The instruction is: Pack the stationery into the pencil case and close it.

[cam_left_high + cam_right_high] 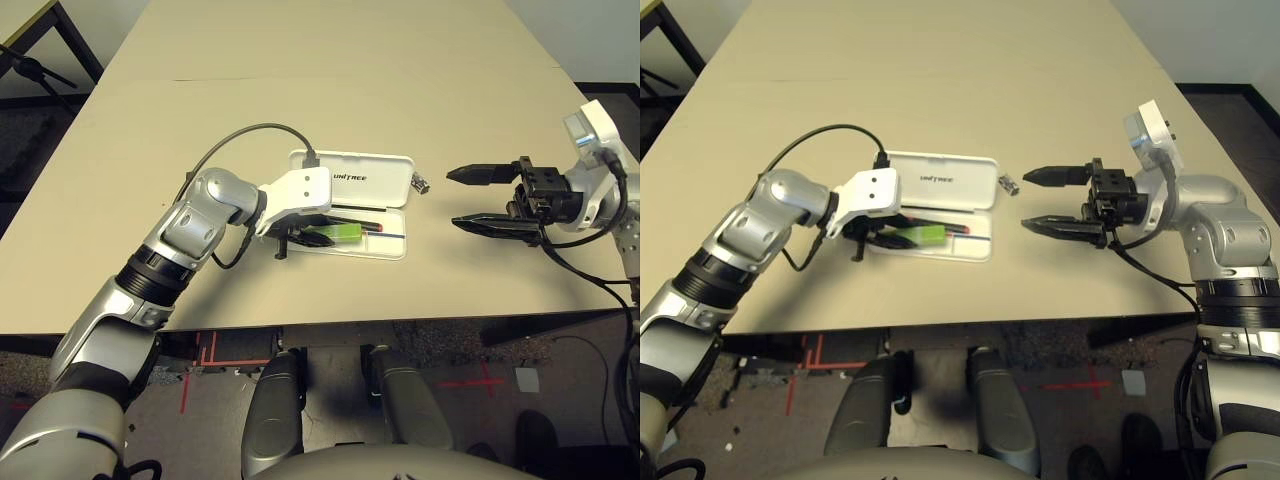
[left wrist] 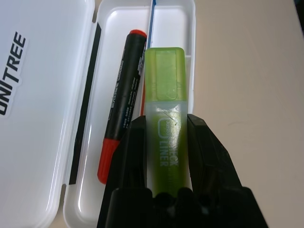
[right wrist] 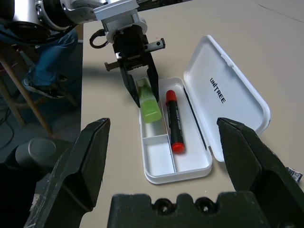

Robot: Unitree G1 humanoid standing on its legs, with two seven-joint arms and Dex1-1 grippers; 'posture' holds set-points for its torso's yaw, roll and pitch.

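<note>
packing is midway: left claw (image 1: 306, 238) holds the green highlighter (image 2: 166, 118) over the open case (image 3: 156, 173) at frame centre beside the marker (image 2: 121, 104), next release it; right claw (image 1: 482, 199) gapes wide.

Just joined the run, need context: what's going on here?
The left gripper holds the green highlighter over the open white pencil case, lowering it into the tray beside the red-capped black marker, which already lies inside. The right gripper hangs open to the case's right, holding nothing. A small eraser sits on the table by the lid's right end, not packed yet. The lid stays open.
</note>
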